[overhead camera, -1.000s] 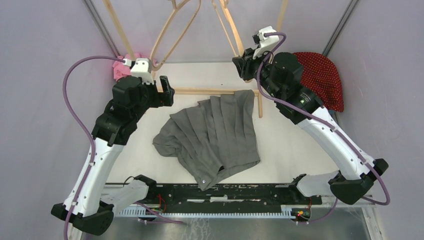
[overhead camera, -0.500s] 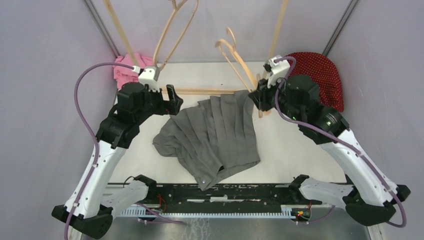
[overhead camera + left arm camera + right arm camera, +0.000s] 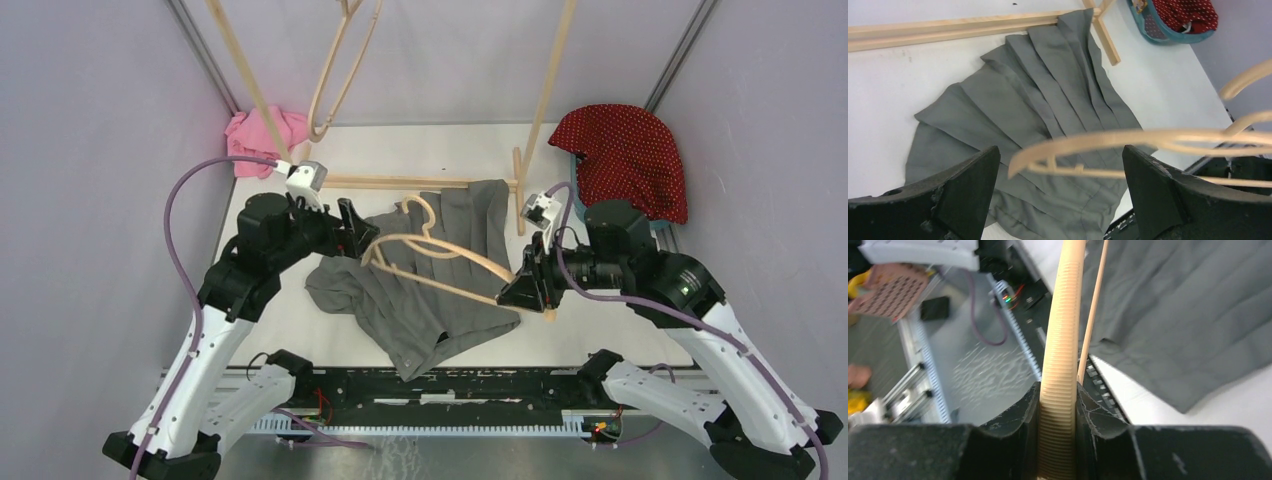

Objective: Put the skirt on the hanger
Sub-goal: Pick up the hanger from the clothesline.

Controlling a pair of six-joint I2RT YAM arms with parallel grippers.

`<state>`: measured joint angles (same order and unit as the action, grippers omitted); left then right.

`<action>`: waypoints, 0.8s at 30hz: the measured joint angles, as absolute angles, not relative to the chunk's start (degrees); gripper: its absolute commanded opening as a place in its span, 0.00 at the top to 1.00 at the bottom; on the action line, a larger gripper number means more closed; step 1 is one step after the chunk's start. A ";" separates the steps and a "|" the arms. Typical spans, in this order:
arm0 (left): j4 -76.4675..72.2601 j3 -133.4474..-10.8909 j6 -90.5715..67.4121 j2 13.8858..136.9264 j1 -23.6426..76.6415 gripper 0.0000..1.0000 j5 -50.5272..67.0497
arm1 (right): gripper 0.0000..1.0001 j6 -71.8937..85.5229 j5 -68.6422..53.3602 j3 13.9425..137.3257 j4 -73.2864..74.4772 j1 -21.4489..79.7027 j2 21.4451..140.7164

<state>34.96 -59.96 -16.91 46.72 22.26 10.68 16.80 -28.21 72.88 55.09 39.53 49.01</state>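
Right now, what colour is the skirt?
The skirt is plain grey with pleats; the left wrist view shows it best.

Both arms pair smooth white shells with bulky black joint housings and black feet. A purple cable [image 3: 172,215] runs along the left arm [image 3: 200,350], and a second cable [image 3: 600,296] along the right arm [image 3: 735,355]. A small white camera block [image 3: 305,178] sits at each wrist. The left pincer [image 3: 1060,197] and right pincer [image 3: 1059,405] have thick matte-black fingers [image 3: 963,195] with rough, scuffed edges.

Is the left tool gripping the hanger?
No, the left tool stands wide open, with the hanger's end just beyond its fingertips but touching neither.
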 measured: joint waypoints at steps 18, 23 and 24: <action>34.65 -58.74 -16.14 41.19 22.33 0.01 25.69 | 0.99 22.68 -51.66 68.75 46.61 39.53 52.82; 35.51 -58.76 -16.19 40.45 22.37 0.01 24.08 | 0.99 21.96 -50.59 68.75 48.03 39.53 53.76; 35.68 -58.76 -16.21 40.45 22.37 0.01 23.57 | 0.99 21.58 -50.02 68.75 48.45 39.53 53.71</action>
